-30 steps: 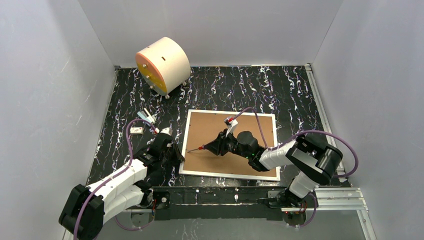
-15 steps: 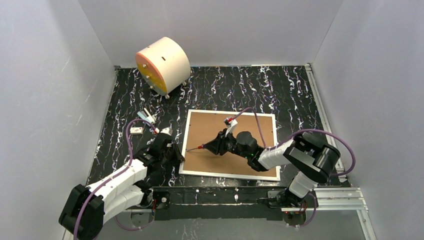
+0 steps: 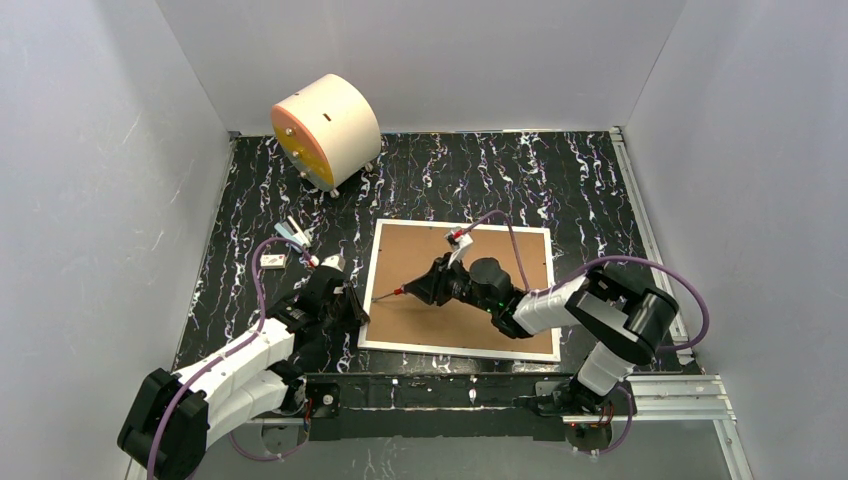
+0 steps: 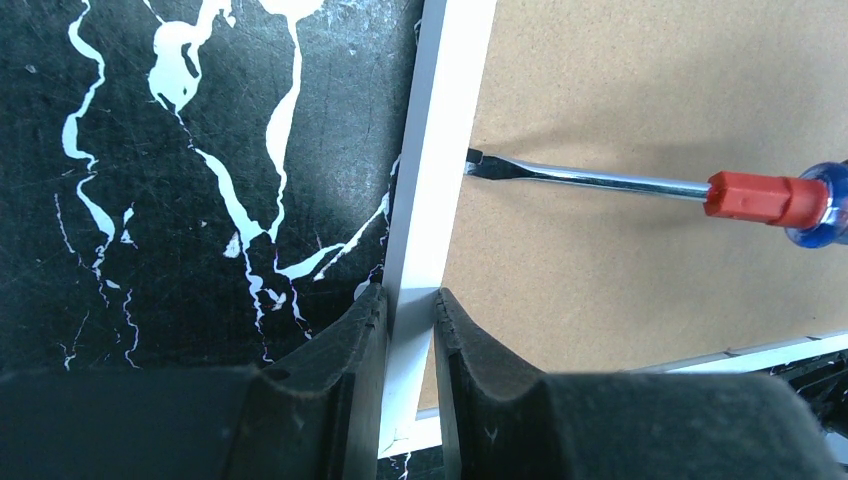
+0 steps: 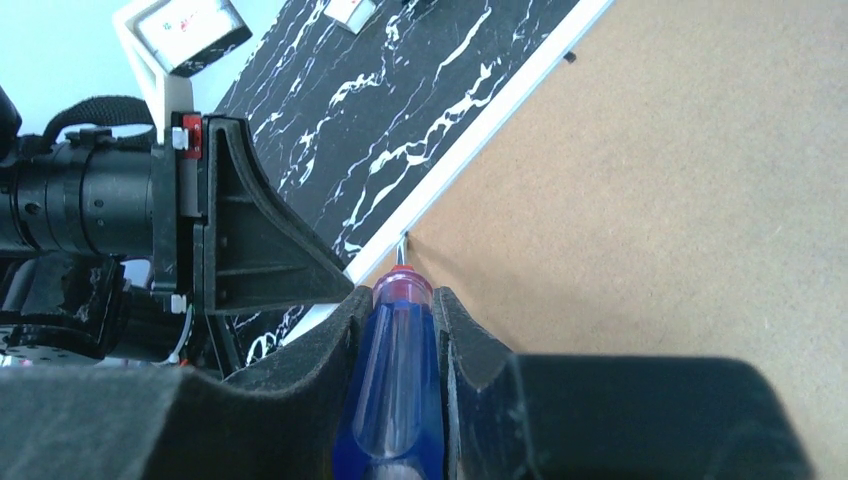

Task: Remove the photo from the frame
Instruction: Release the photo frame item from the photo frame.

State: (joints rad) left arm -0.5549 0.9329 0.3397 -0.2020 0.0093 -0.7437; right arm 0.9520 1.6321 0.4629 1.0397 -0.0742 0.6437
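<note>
Black white-veined tabletop (image 3: 500,170) under frame (image 3: 420,245); grey walls (image 3: 420,50).

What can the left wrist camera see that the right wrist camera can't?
Only the left wrist view shows the flat shape of the screwdriver tip. Only the right wrist view shows the right pincer gripping the screwdriver's blue handle. Both show the screwdriver's tip at the frame's white edge, the brown back and the black marbled table.
</note>
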